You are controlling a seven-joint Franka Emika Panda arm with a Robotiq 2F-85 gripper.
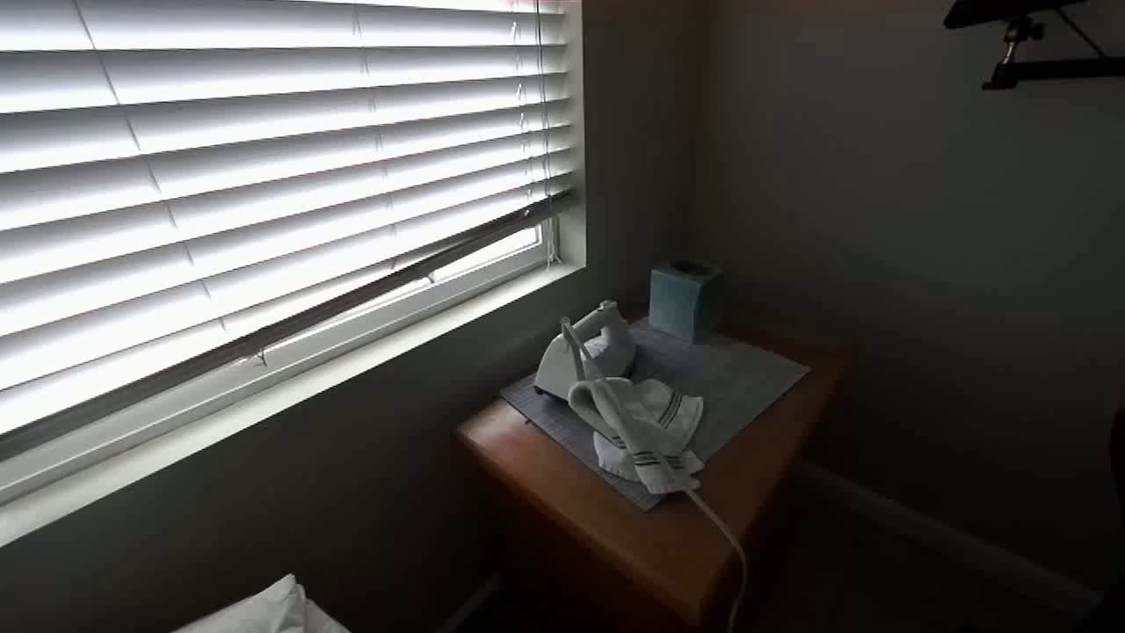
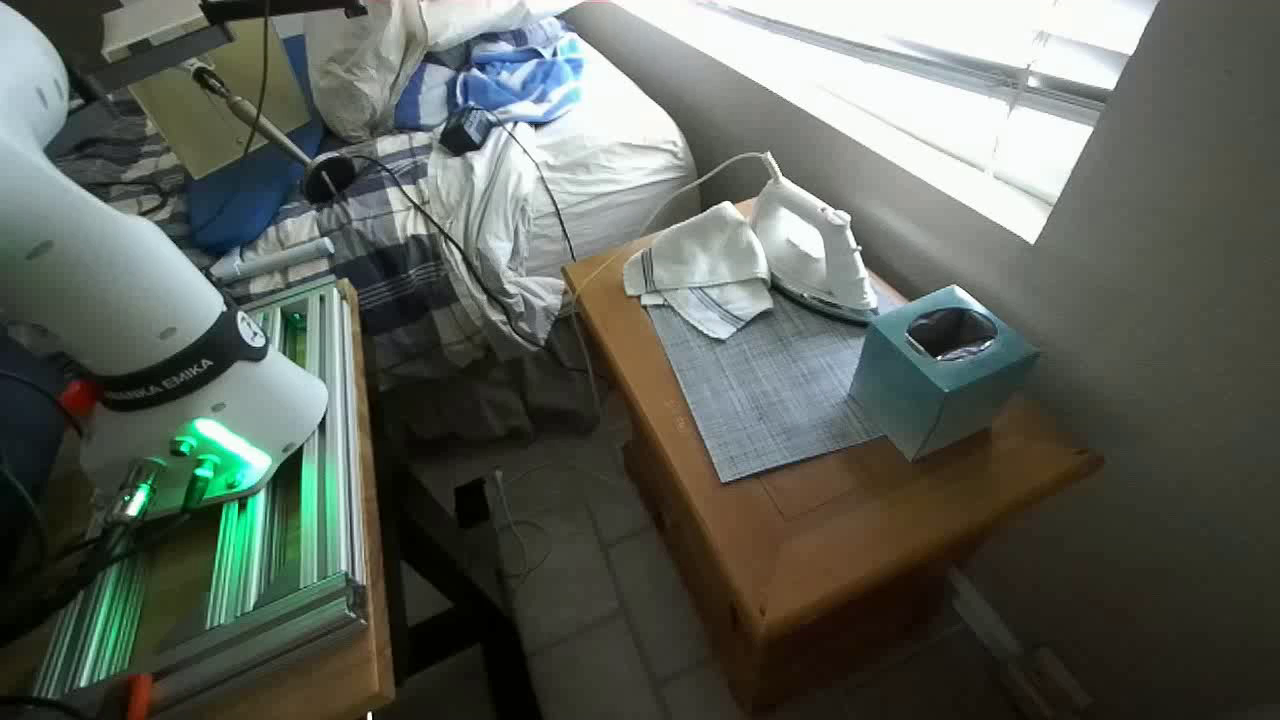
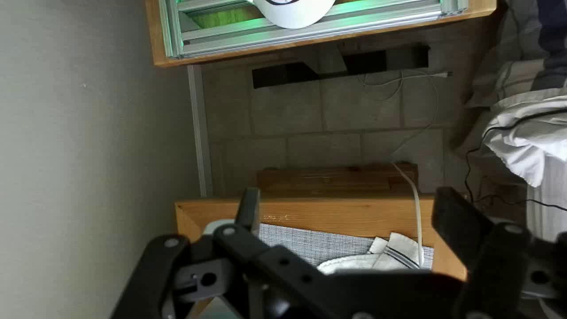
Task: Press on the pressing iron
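Since the cord (image 1: pixel 722 529) trails past the cloth (image 1: pixel 661 420) in an exterior view, snagging is possible. In an exterior view, the pressing iron (image 2: pixel 795 250), beside the cloth, might tip if pressed off-centre. In the wrist view, the wide-spread end effector (image 3: pixel 347 204) could hook the cord.

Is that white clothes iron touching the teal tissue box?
Apart: in an exterior view, a narrow strip of grey placemat shows between the white clothes iron and the teal tissue box.
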